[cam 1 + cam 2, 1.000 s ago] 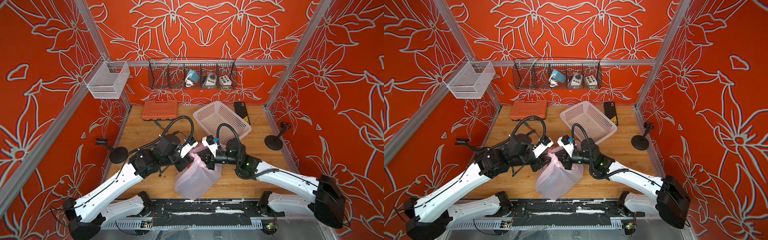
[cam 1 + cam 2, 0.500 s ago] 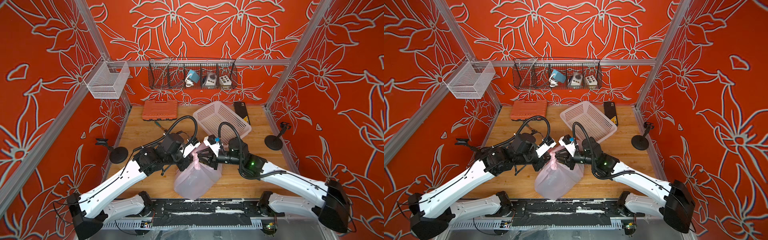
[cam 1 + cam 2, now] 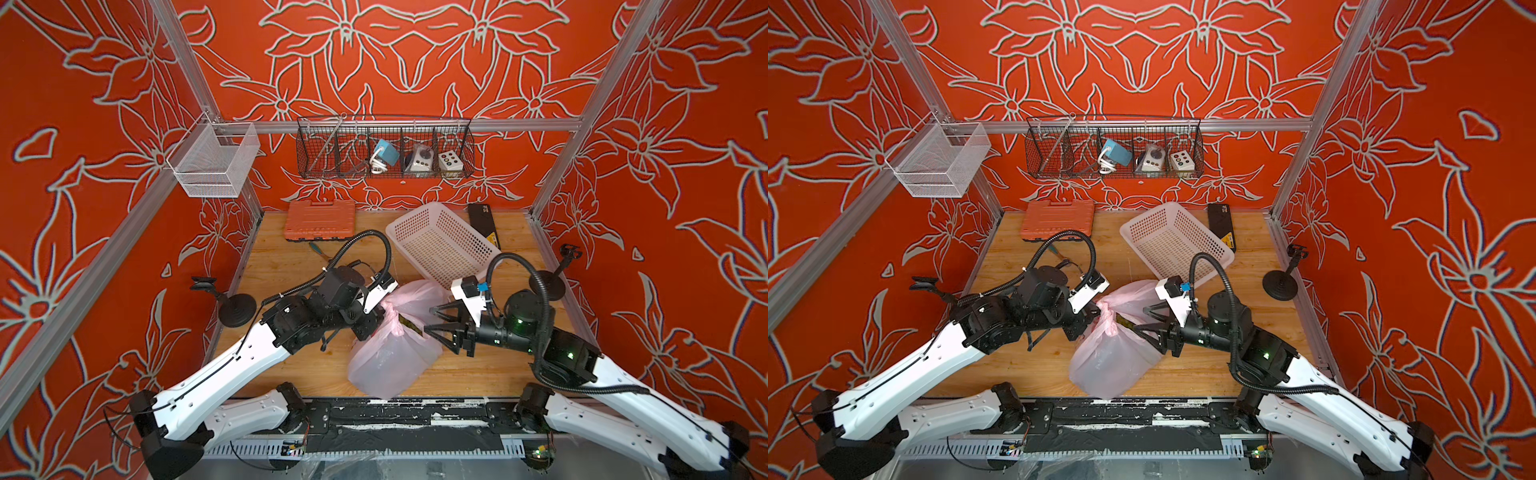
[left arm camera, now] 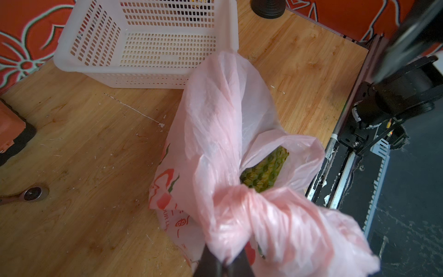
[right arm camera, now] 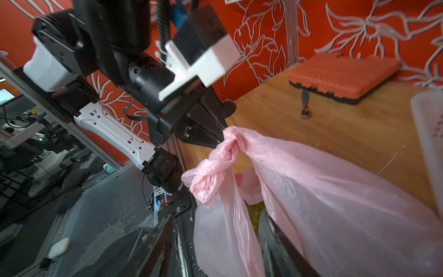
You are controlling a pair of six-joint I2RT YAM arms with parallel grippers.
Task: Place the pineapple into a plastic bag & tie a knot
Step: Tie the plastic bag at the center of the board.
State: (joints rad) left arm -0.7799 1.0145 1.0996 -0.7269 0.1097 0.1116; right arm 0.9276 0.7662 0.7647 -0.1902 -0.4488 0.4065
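Observation:
The pale-pink plastic bag (image 3: 390, 357) (image 3: 1113, 361) stands at the table's front middle. The pineapple (image 4: 266, 167) shows yellow-green through the bag's mouth. The bag's handle strips are twisted together into a knot (image 5: 230, 146) (image 4: 242, 199), with loose ends hanging below it. My left gripper (image 3: 376, 322) (image 4: 224, 262) is shut on the pink plastic at the knot. My right gripper (image 3: 428, 320) (image 5: 215, 215) is open just right of the bag. Its fingers (image 5: 268, 230) point at the bag with nothing between them.
A white perforated basket (image 3: 440, 245) lies tilted behind the bag. An orange tool case (image 3: 320, 220) and a black box (image 3: 482, 220) sit by the back wall. Black stands (image 3: 237, 309) (image 3: 548, 284) flank the table. A ratchet (image 4: 31, 194) lies on the wood.
My right gripper has opened, let go of the bag's handle and drawn back to the right. My left gripper has shut on the twisted handles.

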